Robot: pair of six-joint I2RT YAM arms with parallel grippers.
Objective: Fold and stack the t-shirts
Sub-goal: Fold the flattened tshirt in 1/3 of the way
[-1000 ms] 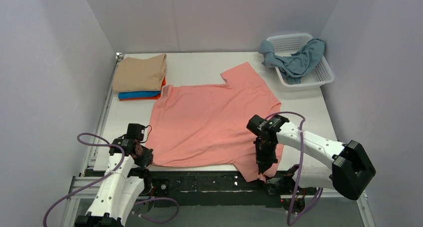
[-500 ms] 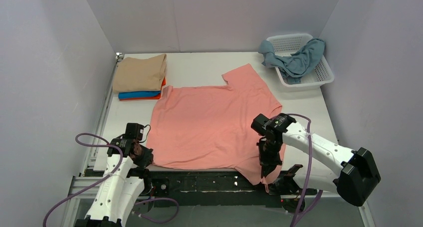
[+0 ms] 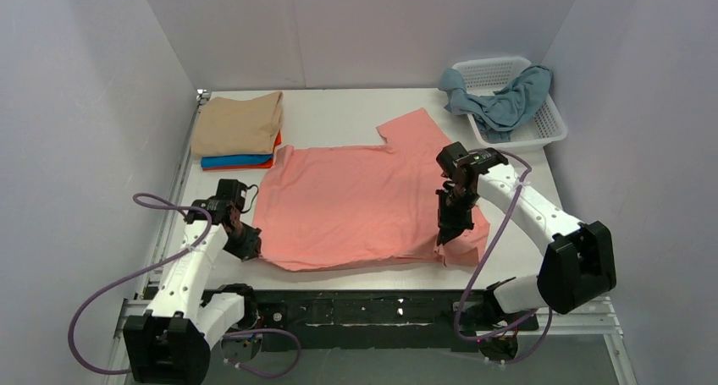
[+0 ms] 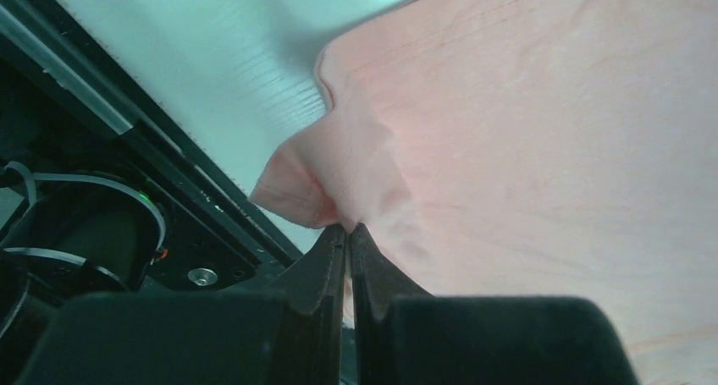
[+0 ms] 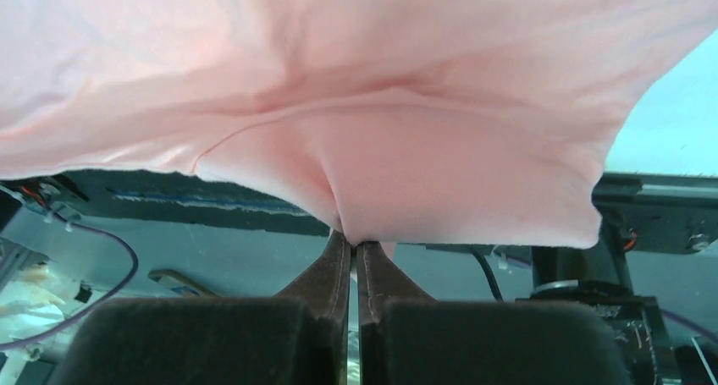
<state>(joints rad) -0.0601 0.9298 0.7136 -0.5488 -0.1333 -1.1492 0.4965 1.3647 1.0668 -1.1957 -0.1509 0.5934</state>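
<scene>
The salmon pink t-shirt (image 3: 356, 200) lies spread across the middle of the white table (image 3: 339, 114). My left gripper (image 3: 245, 243) is shut on its near left hem corner; the wrist view shows the cloth (image 4: 542, 131) pinched at the fingertips. My right gripper (image 3: 447, 233) is shut on its near right part, and the cloth (image 5: 406, 165) drapes over the fingers. A folded stack sits at the back left: beige tan t-shirt (image 3: 237, 123) on top, bright blue t-shirt (image 3: 233, 160) and orange t-shirt (image 3: 273, 148) beneath. The dusty grey-blue t-shirt (image 3: 506, 101) hangs over the basket.
A white plastic lattice basket (image 3: 546, 127) stands at the back right corner. The black table frame (image 3: 356, 305) runs along the near edge. Grey walls close in the left, back and right sides. Purple cables loop from both arms.
Both grippers have moved away from the near edge, pulling the pink shirt's near hem back onto the table. The right gripper moved furthest, from over the frame to the table's right middle.
</scene>
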